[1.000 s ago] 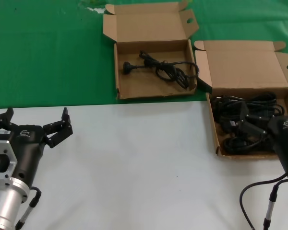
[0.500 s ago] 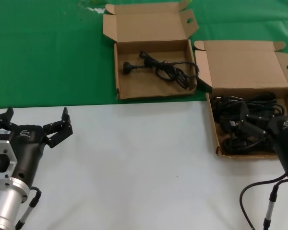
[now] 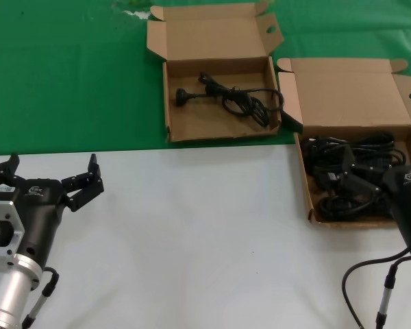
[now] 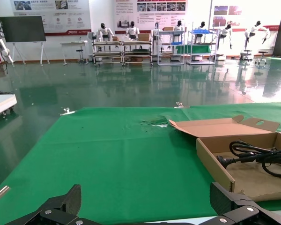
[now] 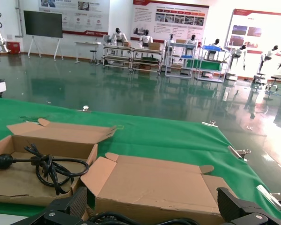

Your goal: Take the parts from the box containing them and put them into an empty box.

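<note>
The wider cardboard box (image 3: 349, 92) at the right holds several looped black power cords (image 3: 342, 175). The narrower box (image 3: 205, 38) at the back centre holds one black cord with a plug (image 3: 233, 99), also visible in the left wrist view (image 4: 257, 154) and the right wrist view (image 5: 47, 166). My right gripper (image 3: 390, 188) is open, low over the wider box's front right part, its fingers (image 5: 234, 206) spread above the cords (image 5: 112, 218). My left gripper (image 3: 51, 171) is open and empty over the white table at the near left.
A green cloth (image 3: 68, 75) covers the far half of the table, and both boxes lie on or against it. The white tabletop (image 3: 205, 233) fills the near half. The right arm's cable (image 3: 370, 274) loops at the near right.
</note>
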`<act>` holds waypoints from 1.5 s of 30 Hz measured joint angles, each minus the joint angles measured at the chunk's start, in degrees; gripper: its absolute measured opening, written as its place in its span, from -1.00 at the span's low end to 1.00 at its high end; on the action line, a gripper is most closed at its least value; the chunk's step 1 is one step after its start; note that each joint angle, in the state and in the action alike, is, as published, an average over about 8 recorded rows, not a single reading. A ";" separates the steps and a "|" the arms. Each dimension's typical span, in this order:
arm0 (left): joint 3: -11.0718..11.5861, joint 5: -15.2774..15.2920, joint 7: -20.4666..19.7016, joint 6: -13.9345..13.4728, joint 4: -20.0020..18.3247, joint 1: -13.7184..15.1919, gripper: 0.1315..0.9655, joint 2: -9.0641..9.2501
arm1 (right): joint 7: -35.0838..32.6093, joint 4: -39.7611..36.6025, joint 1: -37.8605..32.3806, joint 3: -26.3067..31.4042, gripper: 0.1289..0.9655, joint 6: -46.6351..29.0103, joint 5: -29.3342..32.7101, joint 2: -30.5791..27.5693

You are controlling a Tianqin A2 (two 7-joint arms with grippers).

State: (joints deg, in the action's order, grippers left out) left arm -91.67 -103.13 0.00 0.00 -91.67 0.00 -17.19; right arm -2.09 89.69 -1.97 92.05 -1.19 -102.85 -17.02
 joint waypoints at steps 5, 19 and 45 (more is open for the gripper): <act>0.00 0.00 0.00 0.00 0.00 0.00 1.00 0.00 | 0.00 0.00 0.00 0.00 1.00 0.00 0.00 0.00; 0.00 0.00 0.00 0.00 0.00 0.00 1.00 0.00 | 0.00 0.00 0.00 0.00 1.00 0.00 0.00 0.00; 0.00 0.00 0.00 0.00 0.00 0.00 1.00 0.00 | 0.00 0.00 0.00 0.00 1.00 0.00 0.00 0.00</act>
State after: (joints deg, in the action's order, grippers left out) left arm -91.67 -103.13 0.00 0.00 -91.67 0.00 -17.19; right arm -2.09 89.69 -1.97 92.05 -1.19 -102.85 -17.02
